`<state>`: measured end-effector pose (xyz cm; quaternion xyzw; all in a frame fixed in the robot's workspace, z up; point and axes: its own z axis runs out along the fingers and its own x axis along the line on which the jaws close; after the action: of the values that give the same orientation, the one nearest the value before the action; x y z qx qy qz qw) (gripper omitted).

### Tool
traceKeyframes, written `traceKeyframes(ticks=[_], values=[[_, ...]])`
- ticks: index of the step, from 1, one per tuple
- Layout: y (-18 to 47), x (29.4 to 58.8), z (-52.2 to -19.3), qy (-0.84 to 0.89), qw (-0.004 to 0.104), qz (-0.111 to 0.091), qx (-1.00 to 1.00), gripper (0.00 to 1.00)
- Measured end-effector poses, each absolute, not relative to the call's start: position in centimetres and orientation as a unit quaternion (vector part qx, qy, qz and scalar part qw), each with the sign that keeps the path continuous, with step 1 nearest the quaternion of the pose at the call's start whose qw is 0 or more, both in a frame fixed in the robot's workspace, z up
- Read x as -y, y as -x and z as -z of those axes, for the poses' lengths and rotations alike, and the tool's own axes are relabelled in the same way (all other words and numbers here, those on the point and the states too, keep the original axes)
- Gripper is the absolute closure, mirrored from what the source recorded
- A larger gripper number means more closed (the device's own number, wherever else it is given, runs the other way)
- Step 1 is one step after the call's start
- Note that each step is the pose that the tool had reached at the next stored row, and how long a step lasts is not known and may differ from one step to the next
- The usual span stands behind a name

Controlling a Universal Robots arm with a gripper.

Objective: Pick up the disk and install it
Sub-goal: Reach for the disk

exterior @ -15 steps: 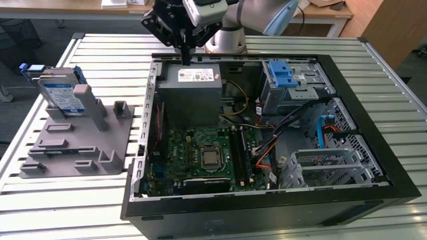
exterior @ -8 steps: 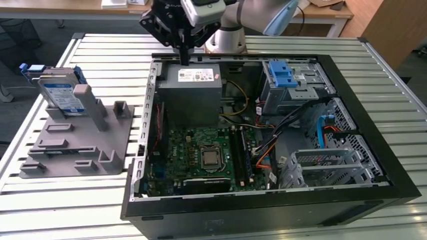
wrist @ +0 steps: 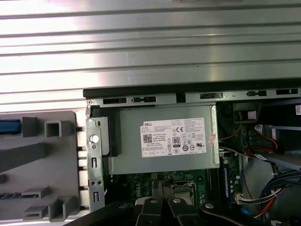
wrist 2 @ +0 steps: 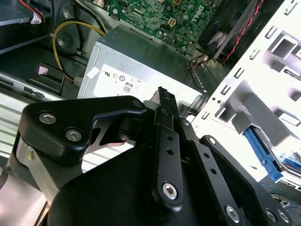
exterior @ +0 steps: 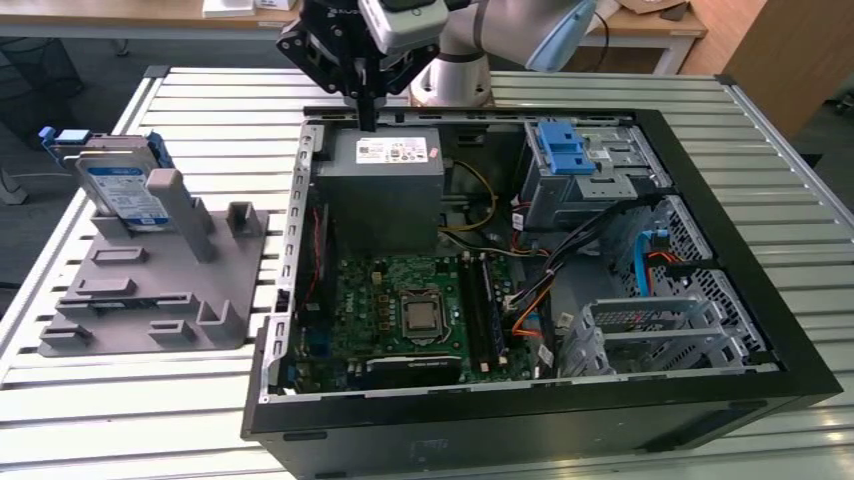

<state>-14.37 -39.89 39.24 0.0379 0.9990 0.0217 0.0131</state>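
Note:
The disk (exterior: 123, 190) stands on edge in a slot at the far end of a grey fixture (exterior: 147, 290), at the exterior view's left. It is silver with a white-and-blue label and blue side rails. My gripper (exterior: 363, 112) hangs above the far rim of the open computer case (exterior: 747, 300), over the grey power supply box (exterior: 387, 200), well to the right of the disk. Its black fingers (wrist 2: 162, 101) are pressed together with nothing between them. In the first wrist view the gripper (wrist: 162, 190) points at the power supply (wrist: 164, 141).
Inside the case lie a green motherboard (exterior: 414, 310), loose cables, a drive cage with a blue latch (exterior: 567, 150) and a metal bay (exterior: 641, 330) near the front right. The case and the fixture rest on a slatted metal table (exterior: 160, 400).

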Motion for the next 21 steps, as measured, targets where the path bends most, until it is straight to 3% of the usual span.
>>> traceKeyframes(ticks=[21], values=[[15.06, 39.89, -39.21, -0.038, 0.013, -0.022, -0.999, 0.89]])
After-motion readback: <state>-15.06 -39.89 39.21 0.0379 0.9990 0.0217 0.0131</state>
